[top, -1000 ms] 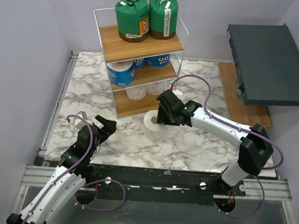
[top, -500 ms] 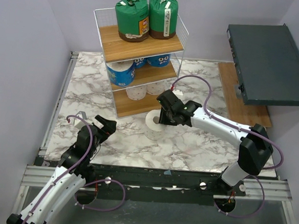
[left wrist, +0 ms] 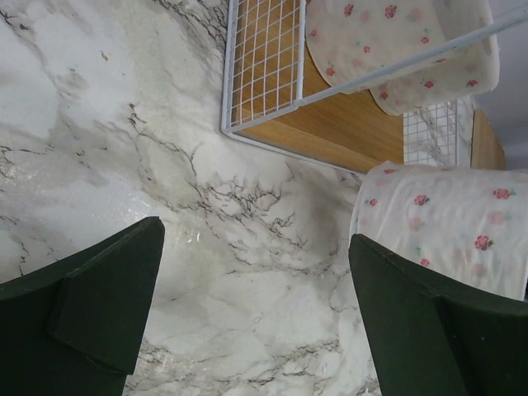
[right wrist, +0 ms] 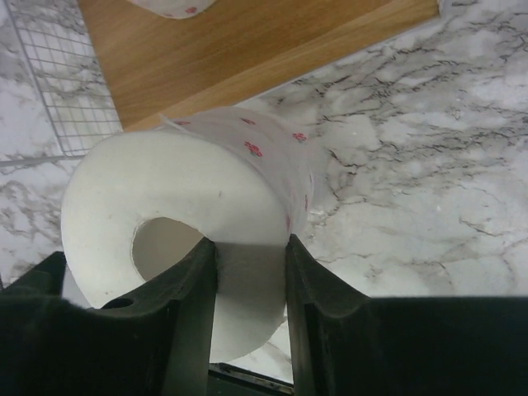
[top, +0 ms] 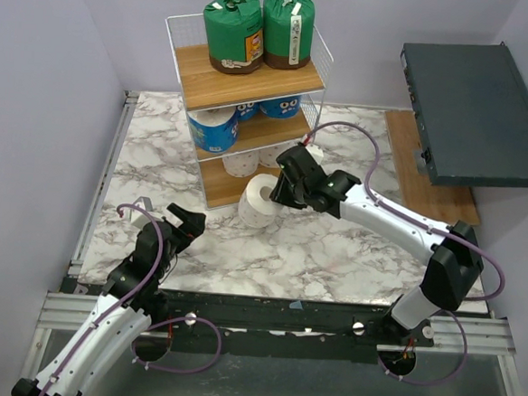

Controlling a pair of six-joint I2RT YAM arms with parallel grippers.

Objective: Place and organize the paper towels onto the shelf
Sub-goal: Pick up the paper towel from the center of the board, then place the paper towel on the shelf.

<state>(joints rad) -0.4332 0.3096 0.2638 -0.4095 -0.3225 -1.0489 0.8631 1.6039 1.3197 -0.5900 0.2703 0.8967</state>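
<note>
The shelf (top: 244,88) of white wire stands at the back. Two green-wrapped paper towels (top: 232,31) sit on its top board and blue-printed ones (top: 213,129) on the middle board. White flower-printed rolls (top: 242,164) lie on the bottom board (right wrist: 247,41). My right gripper (top: 278,192) is shut on another white flower-printed roll (right wrist: 190,214). One finger is inside the core and one outside the wall. That roll (top: 256,202) hangs tilted just in front of the bottom tier. My left gripper (left wrist: 256,305) is open over bare marble, near the table's front left.
A dark grey flat box (top: 474,113) juts out at the right over a wooden board (top: 428,182). The shelf's wire side panel (left wrist: 264,66) and front wire rail (left wrist: 396,66) show in the left wrist view. A metal frame (top: 102,178) edges the marble table (top: 332,257) on the left.
My right gripper has closed on the white roll, tipped it off the table and carried it left and back toward the bottom tier. The left arm has not moved.
</note>
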